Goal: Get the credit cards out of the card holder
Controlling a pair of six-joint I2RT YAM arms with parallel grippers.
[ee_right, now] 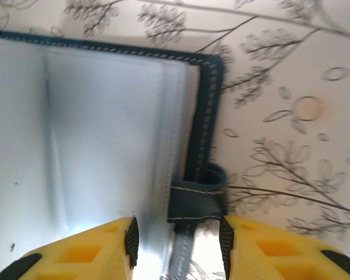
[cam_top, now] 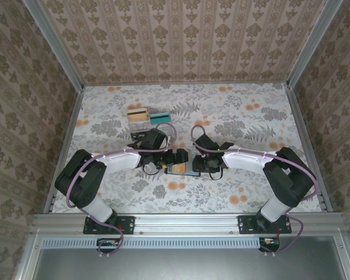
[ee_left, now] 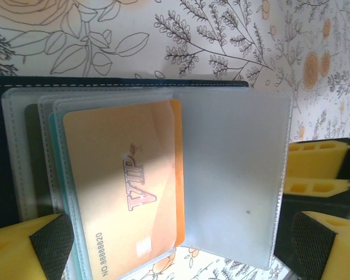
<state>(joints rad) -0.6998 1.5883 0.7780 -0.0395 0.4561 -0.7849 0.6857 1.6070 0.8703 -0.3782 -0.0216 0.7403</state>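
Note:
The navy card holder (cam_top: 184,170) lies open on the floral table between both grippers. In the left wrist view its greyish clear pockets (ee_left: 233,175) fan out. A tan VIP card (ee_left: 125,181) sits in the front pocket, with a yellow-orange card (ee_left: 176,169), a teal edge (ee_left: 52,169) and a dark card (ee_left: 32,151) behind it. My left gripper (ee_left: 181,251) is open wide over the pockets' near edge, holding nothing. My right gripper (ee_right: 178,239) is open, its pads either side of the holder's navy strap loop (ee_right: 198,201) and stitched edge.
A clear compartment tray (cam_top: 139,119) stands behind the left arm with a tan-and-black card on it and a teal card (cam_top: 159,117) beside it. The right gripper's yellow fingers (ee_left: 321,169) sit just past the holder. Patterned walls enclose the table.

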